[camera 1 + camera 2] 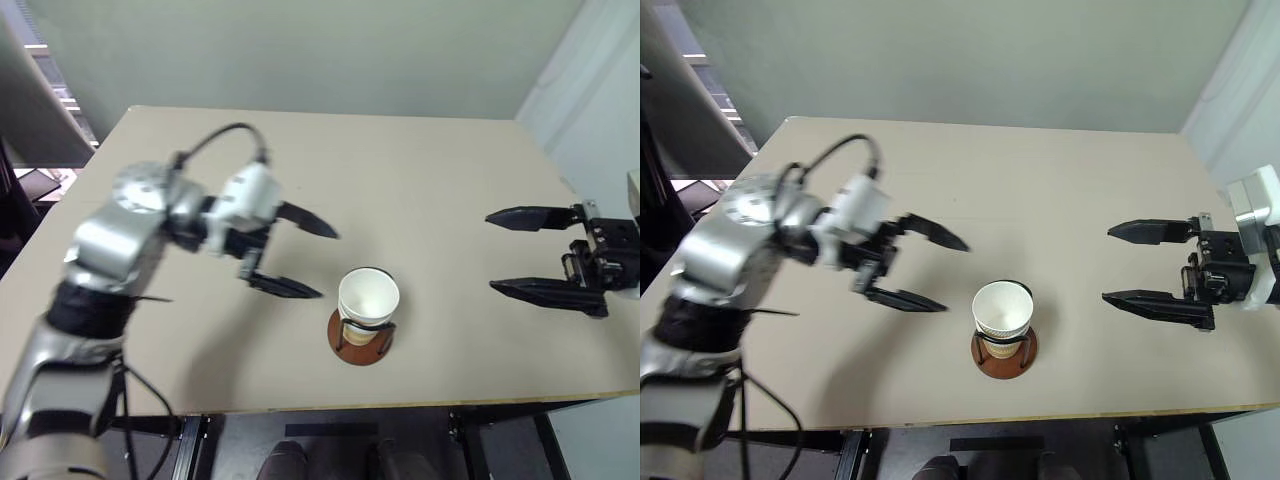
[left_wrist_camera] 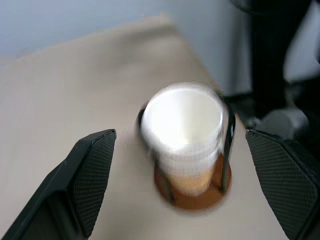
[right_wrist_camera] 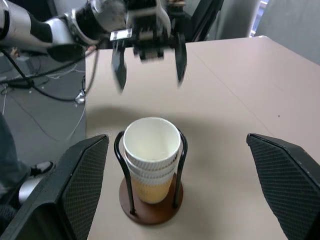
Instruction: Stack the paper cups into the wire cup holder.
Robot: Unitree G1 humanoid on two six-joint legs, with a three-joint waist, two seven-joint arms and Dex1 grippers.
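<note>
Paper cups nested inside the wire cup holder, which stands near the front edge of the table. In the right wrist view three stacked white rims can be counted above one tan-orange wall, with the black wire loops rising on either side of the stack and the reddish-brown disc beneath it. No loose cup lies on the table around the holder. Judged from this, the stacking looks complete; all that seems left is for the arms to draw clear.

Left gripper, just to the left of the holder and slightly behind it: jaws wide apart, nothing between them, no contact with cups or wire. Its wrist view looks straight at the stack through the gap between the fingers.

Right gripper, well to the right of the holder: jaws likewise spread wide, empty, touching nothing, fingers pointing inward toward the holder.

Beyond the holder, the tabletop runs back to a pale wall.
</note>
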